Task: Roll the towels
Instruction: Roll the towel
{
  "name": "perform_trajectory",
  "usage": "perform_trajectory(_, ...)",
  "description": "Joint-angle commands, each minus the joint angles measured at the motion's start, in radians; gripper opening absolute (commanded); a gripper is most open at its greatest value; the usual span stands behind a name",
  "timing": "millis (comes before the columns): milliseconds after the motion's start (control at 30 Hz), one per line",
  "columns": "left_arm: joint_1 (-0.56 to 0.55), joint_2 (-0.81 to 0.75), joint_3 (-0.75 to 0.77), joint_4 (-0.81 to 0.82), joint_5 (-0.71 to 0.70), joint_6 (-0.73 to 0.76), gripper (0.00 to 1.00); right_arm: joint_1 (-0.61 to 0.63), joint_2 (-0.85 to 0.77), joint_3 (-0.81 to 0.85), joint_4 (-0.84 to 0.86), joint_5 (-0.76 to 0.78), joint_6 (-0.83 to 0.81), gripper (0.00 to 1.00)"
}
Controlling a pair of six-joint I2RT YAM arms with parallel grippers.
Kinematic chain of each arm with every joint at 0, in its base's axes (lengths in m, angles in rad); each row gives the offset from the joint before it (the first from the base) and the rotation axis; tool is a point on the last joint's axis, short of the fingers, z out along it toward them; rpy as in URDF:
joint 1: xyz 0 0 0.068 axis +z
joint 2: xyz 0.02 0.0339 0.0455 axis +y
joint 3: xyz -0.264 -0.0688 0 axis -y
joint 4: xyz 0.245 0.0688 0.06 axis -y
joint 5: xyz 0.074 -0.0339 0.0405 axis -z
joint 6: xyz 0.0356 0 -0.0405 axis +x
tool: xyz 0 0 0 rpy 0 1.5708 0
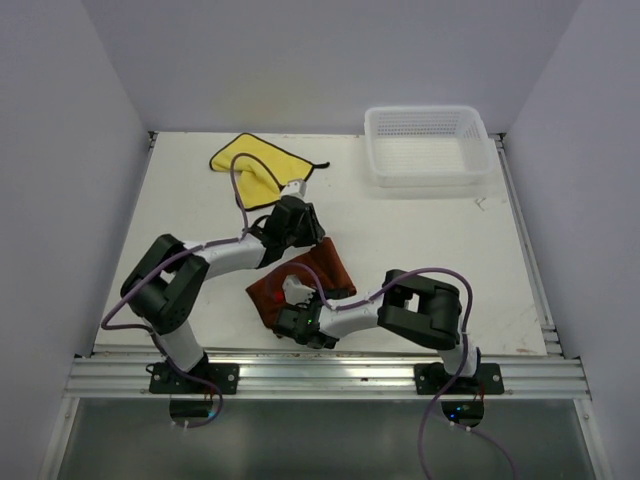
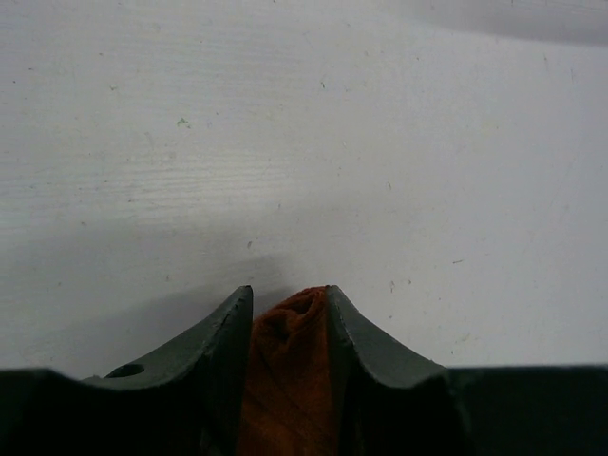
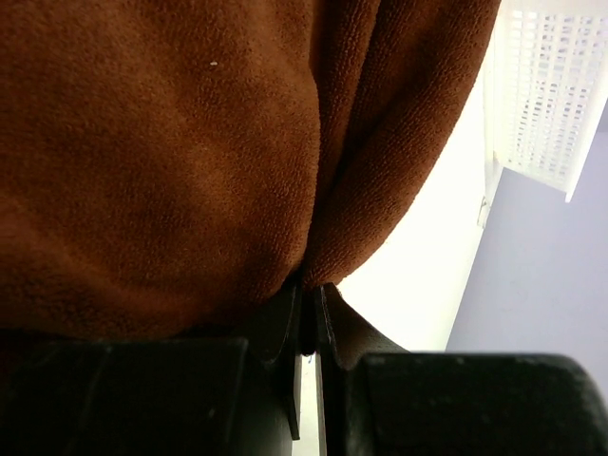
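Note:
The rust-brown towel (image 1: 325,268) lies bunched at the table's middle, between both arms. My left gripper (image 1: 305,232) reaches down at its far edge. In the left wrist view a puffy fold of the towel (image 2: 290,380) sits loosely between the parted jaws of that gripper (image 2: 290,296). My right gripper (image 1: 293,295) is at the towel's right corner. In the right wrist view its jaws (image 3: 309,290) are shut on the cloth's edge, and the towel (image 3: 171,142) fills most of the frame. The yellow towel (image 1: 255,165) lies crumpled at the far left, untouched.
A white mesh basket (image 1: 430,178) stands at the back right corner, also seen in the right wrist view as the basket (image 3: 541,85). Grey walls close in the table on three sides. A metal rail (image 1: 320,375) runs along the near edge.

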Motion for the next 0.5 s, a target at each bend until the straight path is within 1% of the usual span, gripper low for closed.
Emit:
perform_trajectory(0, 0.009, -0.071, 0.029, -0.035, -0.033, 0.023, 0.4, 0.009, 0.033, 0.02, 0.003, -0.083, 0.011, 0.0)
perform_trajectory(100, 0.009, -0.097, 0.038, -0.049, -0.023, 0.022, 0.41, 0.007, 0.04, 0.027, 0.003, -0.084, 0.009, 0.0)
perform_trajectory(300, 0.005, -0.147, 0.029, -0.032, 0.046, 0.014, 0.41, 0.009, 0.047, 0.028, 0.006, -0.09, 0.003, 0.0)
perform_trajectory(367, 0.003, -0.152, 0.022, -0.012, 0.091, 0.026, 0.41, 0.009, 0.045, 0.028, 0.005, -0.095, 0.003, 0.0)
perform_trajectory(433, -0.002, -0.144, 0.014, 0.029, 0.193, 0.037, 0.41, 0.009, 0.045, 0.027, 0.006, -0.097, 0.003, 0.0)
perform_trajectory(467, -0.005, -0.135, 0.014, 0.04, 0.22, 0.049, 0.41, 0.009, 0.047, 0.028, 0.006, -0.097, 0.003, 0.0)
